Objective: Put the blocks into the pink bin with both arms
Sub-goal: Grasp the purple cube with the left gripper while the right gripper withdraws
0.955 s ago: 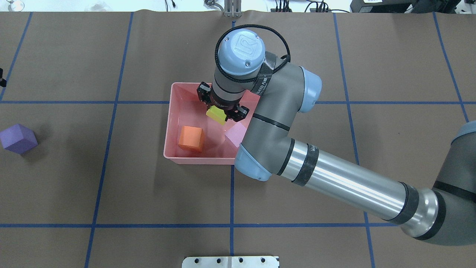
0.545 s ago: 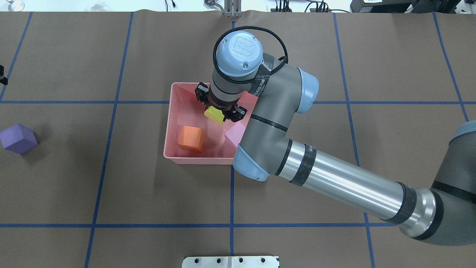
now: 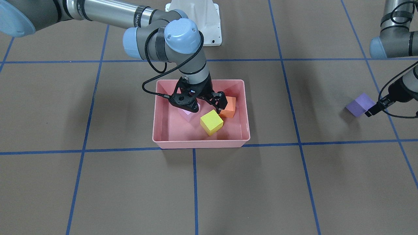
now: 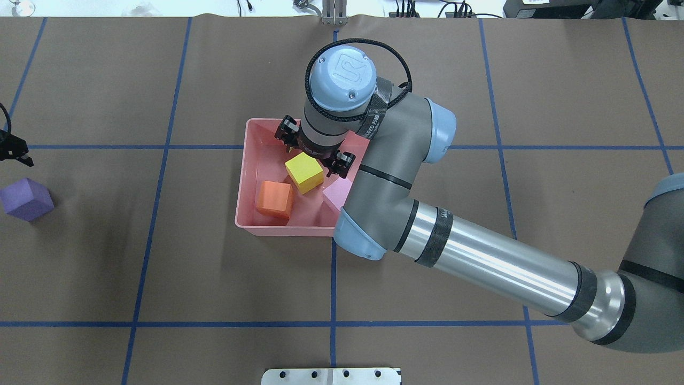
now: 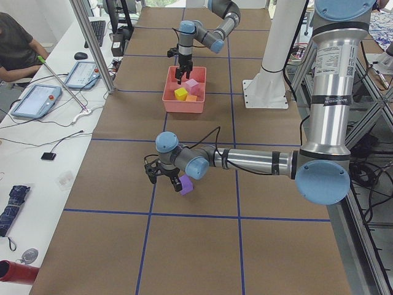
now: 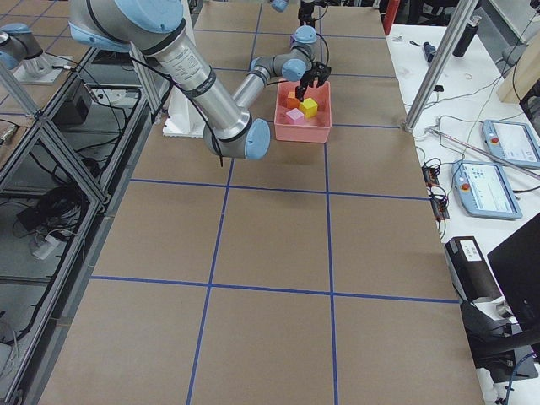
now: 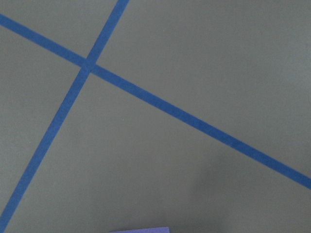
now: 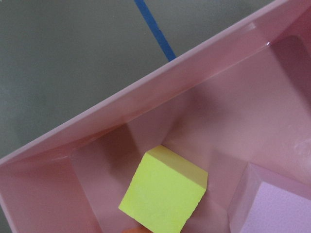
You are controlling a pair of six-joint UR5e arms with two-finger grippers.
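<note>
The pink bin point(image 4: 241, 182) sits mid-table. My right gripper point(image 4: 314, 146) hangs open inside it, empty, just above the yellow block point(image 4: 304, 172). That block lies loose on the bin floor between the orange block point(image 4: 274, 199) and the light pink block point(image 4: 337, 192). The right wrist view shows the yellow block point(image 8: 163, 196) below the bin's wall point(image 8: 146, 107). The purple block point(image 4: 25, 199) sits on the table far to the left. My left gripper point(image 4: 13, 148) is just beyond it, apart from it, and looks open; it also shows in the front view point(image 3: 374, 110).
A white pedestal point(image 3: 196, 16) stands behind the bin on the robot's side. A metal plate point(image 4: 331, 376) lies at the near table edge. Blue tape lines cross the brown table. An operator point(image 5: 15, 49) sits at a side desk with tablets.
My right gripper has opened and let go of the yellow block, which now lies in the bin. My left gripper has moved in towards the purple block.
</note>
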